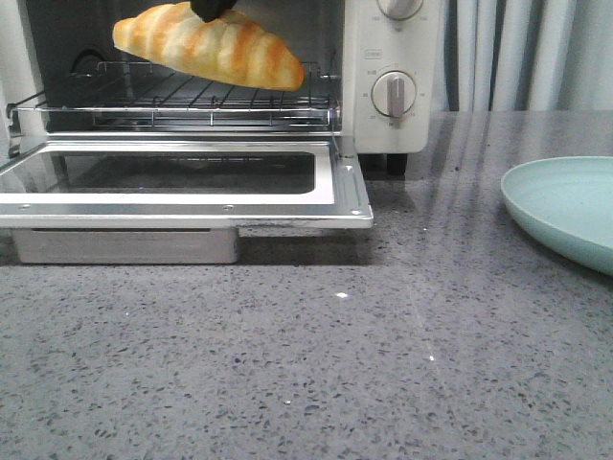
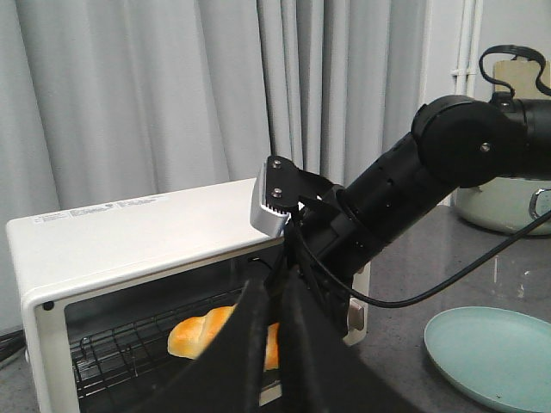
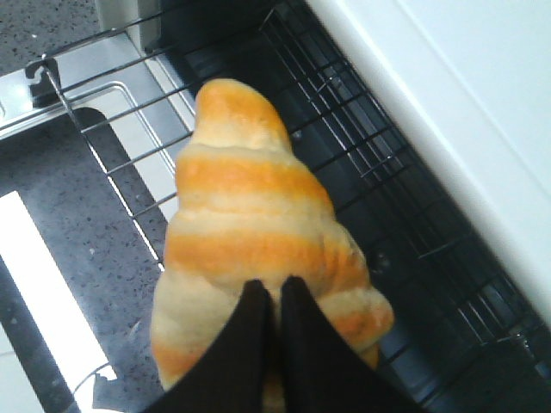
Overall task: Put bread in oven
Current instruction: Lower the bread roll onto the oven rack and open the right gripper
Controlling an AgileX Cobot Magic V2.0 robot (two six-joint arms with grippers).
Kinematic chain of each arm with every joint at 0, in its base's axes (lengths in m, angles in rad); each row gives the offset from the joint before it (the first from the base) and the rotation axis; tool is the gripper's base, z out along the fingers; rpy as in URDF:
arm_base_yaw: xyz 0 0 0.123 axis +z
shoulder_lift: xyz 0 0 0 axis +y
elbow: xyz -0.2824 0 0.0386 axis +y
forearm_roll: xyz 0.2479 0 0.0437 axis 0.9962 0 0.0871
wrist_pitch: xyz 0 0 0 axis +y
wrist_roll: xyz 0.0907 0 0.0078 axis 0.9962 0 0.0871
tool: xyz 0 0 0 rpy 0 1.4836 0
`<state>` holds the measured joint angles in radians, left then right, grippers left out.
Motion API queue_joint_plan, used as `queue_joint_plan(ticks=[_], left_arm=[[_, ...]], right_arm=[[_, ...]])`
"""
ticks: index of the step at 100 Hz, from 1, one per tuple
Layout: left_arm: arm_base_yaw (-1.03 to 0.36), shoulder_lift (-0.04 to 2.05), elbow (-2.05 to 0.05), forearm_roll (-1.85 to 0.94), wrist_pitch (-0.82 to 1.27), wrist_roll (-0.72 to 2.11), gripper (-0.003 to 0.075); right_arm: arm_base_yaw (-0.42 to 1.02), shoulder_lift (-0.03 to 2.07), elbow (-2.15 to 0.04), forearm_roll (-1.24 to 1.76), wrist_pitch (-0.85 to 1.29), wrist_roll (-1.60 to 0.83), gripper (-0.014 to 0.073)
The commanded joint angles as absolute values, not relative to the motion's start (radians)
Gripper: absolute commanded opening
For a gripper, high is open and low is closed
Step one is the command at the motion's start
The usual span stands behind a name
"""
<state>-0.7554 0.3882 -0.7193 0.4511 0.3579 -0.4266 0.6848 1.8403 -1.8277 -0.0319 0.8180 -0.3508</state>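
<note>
Right gripper (image 3: 269, 297) has its fingers clamped on the bread (image 1: 206, 45), gripping the top of the roll near its middle, probably so the long axis stays roughly level and the roll can pass in above the wire rack (image 1: 192, 96) without snagging. Bread hangs inside the mouth of the oven (image 1: 383, 57), above the rack, not resting on it yet; it tilts slightly, right end lower. Door (image 1: 182, 177) is dropped flat, which gives the arm a clear way in. Left gripper (image 2: 274, 344) is held up and back from the oven, fingers together with nothing between them, likely parked out of the way. Teal plate (image 1: 565, 206) sits on the tabletop (image 1: 335, 364) to the right of the oven, nothing on it. Front view shows the gap between bread and rack and the dial knob (image 1: 394, 94), but cuts off the gripper almost fully. Right wrist view shows the grasp itself and the stripes from above, rack bars under the bread, though the height above the rack is hard to read there. Left wrist view shows the right arm (image 2: 413, 181) reaching into the oven opening, the oven's top, curtains (image 2: 172, 95) behind and a pot (image 2: 508, 202) at the far side.
</note>
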Motion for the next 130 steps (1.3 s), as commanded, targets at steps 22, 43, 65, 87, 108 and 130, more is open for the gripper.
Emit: queue_joint_plan(ticks=[22, 43, 65, 87, 108, 130], left_arm=[[-0.764, 0.394, -0.753, 0.458, 0.284, -0.424, -0.002], [-0.764, 0.394, -0.753, 0.457, 0.284, -0.424, -0.002], [-0.764, 0.394, -0.753, 0.457, 0.284, -0.424, -0.002], [-0.764, 0.394, -0.753, 0.457, 0.284, -0.424, -0.002], [-0.764, 0.394, -0.753, 0.457, 0.284, -0.424, -0.002], [-0.764, 0.394, -0.753, 0.457, 0.284, -0.424, -0.002]], right_arm=[[0.687, 1.809, -1.861, -0.084, 0.737, -0.358, -0.0073], [0.687, 1.816, -1.861, -0.095, 0.72, -0.345, -0.0073], [0.687, 1.816, -1.861, -0.095, 0.72, -0.345, -0.0072], [0.687, 1.816, -1.861, -0.095, 0.739, -0.345, 0.0069], [0.687, 1.816, -1.861, -0.095, 0.751, -0.339, 0.0127], [0.687, 1.816, -1.861, -0.094, 0.755, -0.339, 0.0155]])
